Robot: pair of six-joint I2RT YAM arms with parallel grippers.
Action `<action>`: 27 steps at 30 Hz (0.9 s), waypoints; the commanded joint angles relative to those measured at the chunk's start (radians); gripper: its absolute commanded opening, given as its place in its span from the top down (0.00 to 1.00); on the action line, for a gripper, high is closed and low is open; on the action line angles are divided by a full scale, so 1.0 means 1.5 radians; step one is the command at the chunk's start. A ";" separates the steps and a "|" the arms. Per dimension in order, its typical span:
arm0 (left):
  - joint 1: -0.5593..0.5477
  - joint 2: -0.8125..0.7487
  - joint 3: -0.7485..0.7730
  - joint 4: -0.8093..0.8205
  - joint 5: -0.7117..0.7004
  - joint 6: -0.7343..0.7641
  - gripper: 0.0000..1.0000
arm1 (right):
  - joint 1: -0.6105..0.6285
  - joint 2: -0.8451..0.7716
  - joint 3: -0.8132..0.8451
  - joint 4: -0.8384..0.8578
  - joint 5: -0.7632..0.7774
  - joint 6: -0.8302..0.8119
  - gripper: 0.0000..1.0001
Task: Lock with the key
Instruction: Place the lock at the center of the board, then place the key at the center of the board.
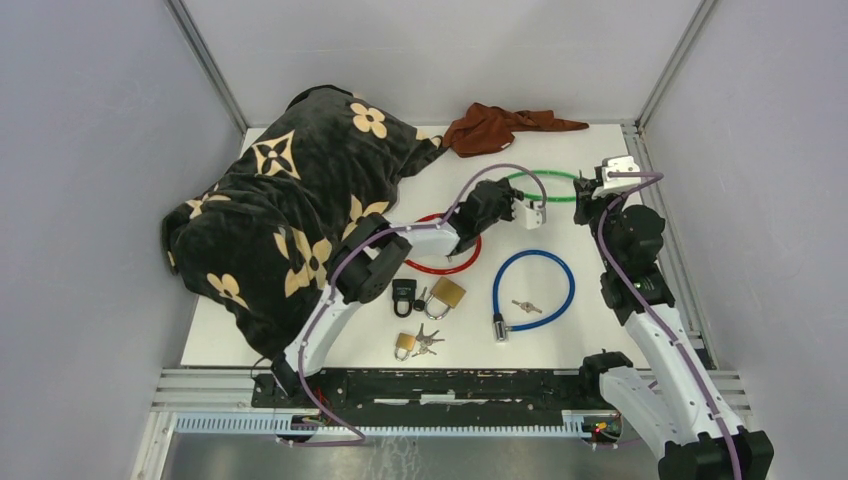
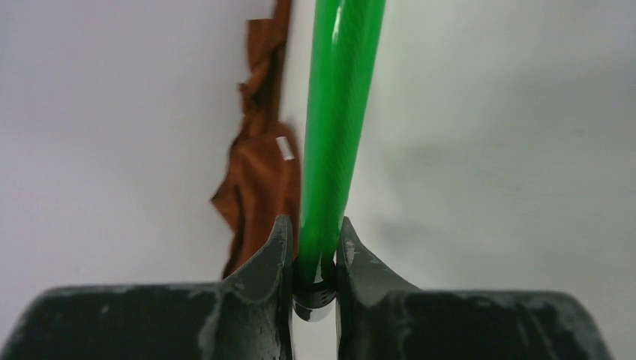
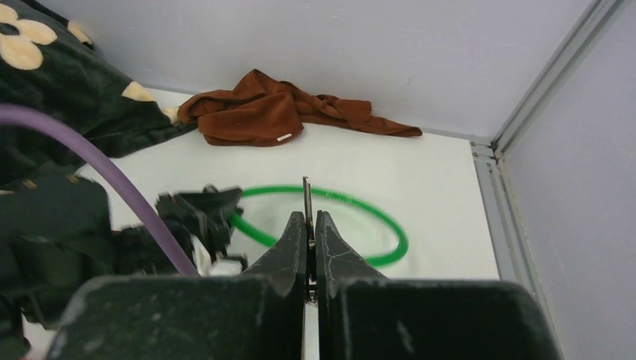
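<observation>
White counter [image 1: 610,335], matte, boxed in on three sides by pale grey walls [image 1: 80,200]. Aluminium frame posts [image 1: 205,60] run up the back corners.

Left third of the surface lies under a heaped black blanket [image 1: 290,210] with beige flower print. A brown cloth [image 1: 500,128] is crumpled against the back wall.

Green cable lock [image 1: 548,173] lies looped at the back right of the counter, near the brown cloth. Left claw [image 2: 313,223] is clamped on it: the wrist view shows the fingers pressed to either side of the cable where it meets a dark metal end piece.

Right claw [image 3: 310,217] sits just right of the green loop, fingers pinched together on a key [image 3: 307,196] whose thin blade stands upright above the tips. Key and lock end are apart.

Nearer the arm bases:
- a red cable [image 1: 440,268], partly under the left arm
- a blue cable lock [image 1: 572,285] in a loop, with a small key set [image 1: 527,306] inside it
- a black padlock [image 1: 403,295] and a brass padlock [image 1: 447,293], side by side
- a smaller brass padlock [image 1: 405,344] with a bunch of keys [image 1: 428,340] just beside it
</observation>
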 commanded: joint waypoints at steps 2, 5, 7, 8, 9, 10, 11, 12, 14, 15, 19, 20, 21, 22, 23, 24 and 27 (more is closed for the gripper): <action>-0.031 0.061 0.082 0.024 -0.038 0.037 0.94 | -0.005 -0.022 0.013 -0.006 0.029 -0.017 1.00; -0.039 0.046 0.069 -0.030 -0.035 0.013 0.49 | -0.005 -0.011 0.013 -0.005 0.022 -0.015 1.00; -0.044 0.014 0.032 -0.055 -0.025 0.007 0.07 | -0.008 0.009 0.017 0.001 0.007 -0.014 1.00; -0.045 -0.006 0.013 -0.072 -0.019 0.007 0.01 | -0.011 0.023 0.021 0.008 -0.005 -0.014 1.00; -0.047 -0.030 -0.003 -0.101 -0.013 0.007 0.01 | -0.017 0.046 0.026 0.014 -0.016 -0.013 1.00; -0.047 -0.054 -0.015 -0.135 -0.011 -0.001 0.00 | -0.024 0.074 0.037 0.019 -0.038 -0.011 1.00; -0.048 -0.083 -0.028 -0.196 -0.009 -0.011 0.00 | -0.031 0.110 0.048 0.021 -0.051 -0.006 1.00; -0.047 -0.115 -0.039 -0.251 -0.004 -0.018 0.00 | -0.038 0.142 0.063 0.024 -0.060 -0.003 1.00; -0.044 -0.197 -0.067 -0.366 0.016 -0.042 0.00 | -0.050 0.215 0.080 0.043 -0.079 0.005 1.00; -0.041 -0.235 -0.080 -0.415 0.028 -0.068 0.00 | -0.055 0.249 0.088 0.056 -0.091 0.010 1.00; -0.022 -0.375 -0.132 -0.552 0.079 -0.257 0.00 | -0.076 0.408 0.146 0.070 -0.126 0.038 1.00; -0.016 -0.405 -0.145 -0.565 0.082 -0.322 0.00 | -0.080 0.452 0.171 0.060 -0.124 0.039 1.00; -0.008 -0.434 -0.160 -0.574 0.081 -0.384 0.00 | -0.083 0.486 0.194 0.046 -0.122 0.040 1.00; 0.003 -0.462 -0.179 -0.576 0.081 -0.443 0.00 | -0.085 0.523 0.222 0.021 -0.119 0.041 1.00; 0.015 -0.489 -0.199 -0.572 0.078 -0.492 0.00 | -0.086 0.556 0.241 0.003 -0.117 0.040 1.00; 0.029 -0.521 -0.226 -0.565 0.070 -0.535 0.00 | -0.087 0.580 0.259 -0.012 -0.117 0.040 0.98; 0.069 -0.604 -0.316 -0.540 0.054 -0.593 0.00 | -0.088 0.635 0.284 -0.039 -0.117 0.037 0.87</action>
